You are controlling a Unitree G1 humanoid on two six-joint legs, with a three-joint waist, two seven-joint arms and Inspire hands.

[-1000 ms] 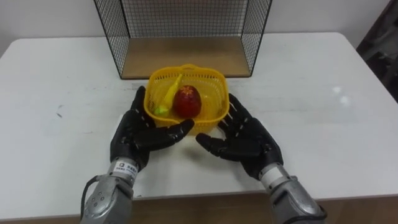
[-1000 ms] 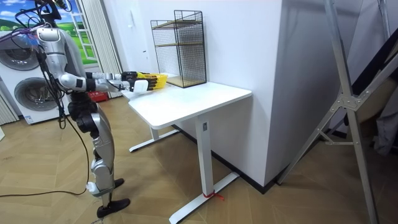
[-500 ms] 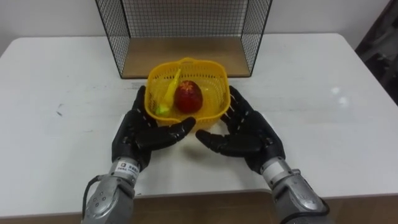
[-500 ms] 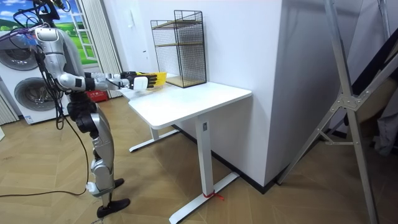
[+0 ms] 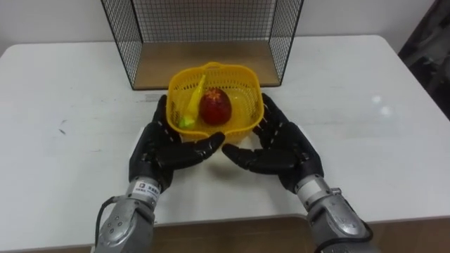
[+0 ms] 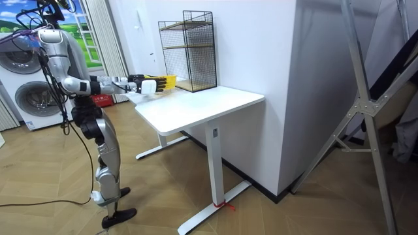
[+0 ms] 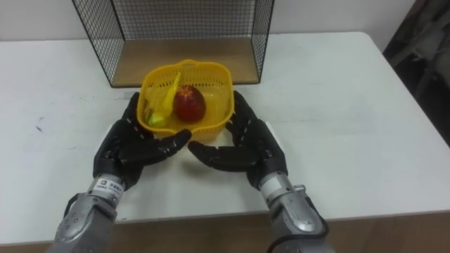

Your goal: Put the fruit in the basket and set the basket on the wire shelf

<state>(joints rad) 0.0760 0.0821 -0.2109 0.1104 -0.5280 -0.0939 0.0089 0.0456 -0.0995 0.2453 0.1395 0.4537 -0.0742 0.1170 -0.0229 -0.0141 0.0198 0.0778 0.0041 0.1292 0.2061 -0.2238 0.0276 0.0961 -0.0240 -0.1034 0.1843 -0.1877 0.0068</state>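
You are looking down at a white table (image 5: 365, 126) from the robot's head. A yellow basket (image 5: 251, 105) sits between your two black hands, just in front of the shelf (image 5: 207, 63), a black wire frame with a wooden floor. The basket is outside the shelf, close to its open front.

Inside the basket lie a round red fruit (image 5: 215, 107) and, touching it on its left, a long yellow fruit (image 5: 191, 102) with a green tip, leaning up against the wall.

Your left hand (image 5: 162, 147) lies flat against the basket's left side, fingers straight and spread. Your right hand (image 5: 281, 144) mirrors it on the right side. Both thumbs reach inward below the basket's near wall, their tips close together. Neither hand is curled round the rim. You cannot tell whether the basket rests on the table or is raised off it.

In the room view the robot stands upright at the table's end on the room view's left, arms stretched forward, with washers (image 6: 16, 98) behind it.
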